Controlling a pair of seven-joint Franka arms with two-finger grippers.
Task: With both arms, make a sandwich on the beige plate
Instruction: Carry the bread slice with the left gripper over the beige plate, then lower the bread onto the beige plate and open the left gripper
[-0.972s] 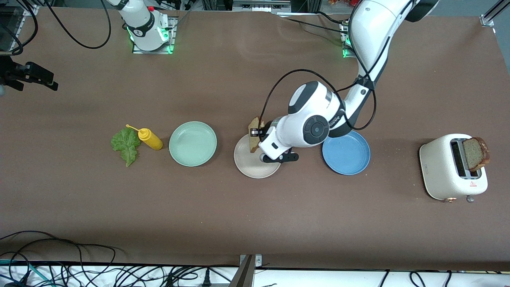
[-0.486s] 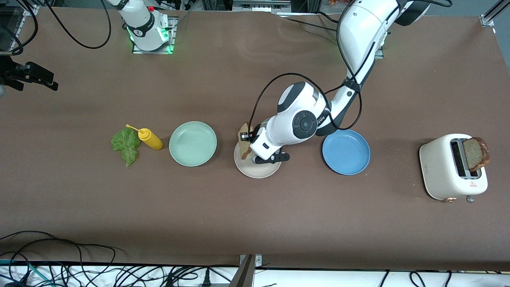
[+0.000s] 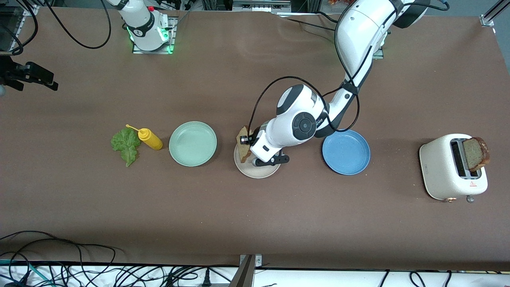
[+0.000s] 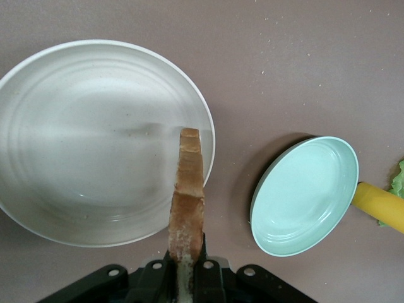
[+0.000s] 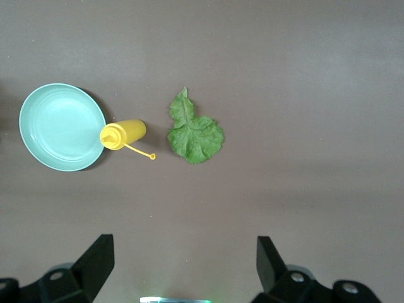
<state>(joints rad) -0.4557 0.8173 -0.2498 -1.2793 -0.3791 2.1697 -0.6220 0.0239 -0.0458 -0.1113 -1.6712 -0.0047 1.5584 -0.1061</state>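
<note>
My left gripper (image 3: pixel 248 141) is shut on a brown bread slice (image 3: pixel 243 142), held on edge over the beige plate (image 3: pixel 261 170), at the rim toward the right arm's end. In the left wrist view the slice (image 4: pixel 187 202) stands upright between the fingers of my left gripper (image 4: pixel 187 270), above the plate's rim (image 4: pixel 82 145). A second bread slice (image 3: pixel 475 153) sticks out of the toaster (image 3: pixel 440 167). The lettuce leaf (image 3: pixel 125 145) lies on the table and also shows in the right wrist view (image 5: pixel 194 134). My right gripper (image 5: pixel 184 252) is open, empty and high over the table near its base.
A mint-green plate (image 3: pixel 193 143) lies beside the beige plate, toward the right arm's end. A yellow mustard bottle (image 3: pixel 150 138) lies between it and the lettuce. A blue plate (image 3: pixel 346 152) lies toward the left arm's end, partly under the left arm. The toaster stands at that end.
My left gripper has carried the bread slice toward the right arm's end and lower over the beige plate. The right arm has not moved.
</note>
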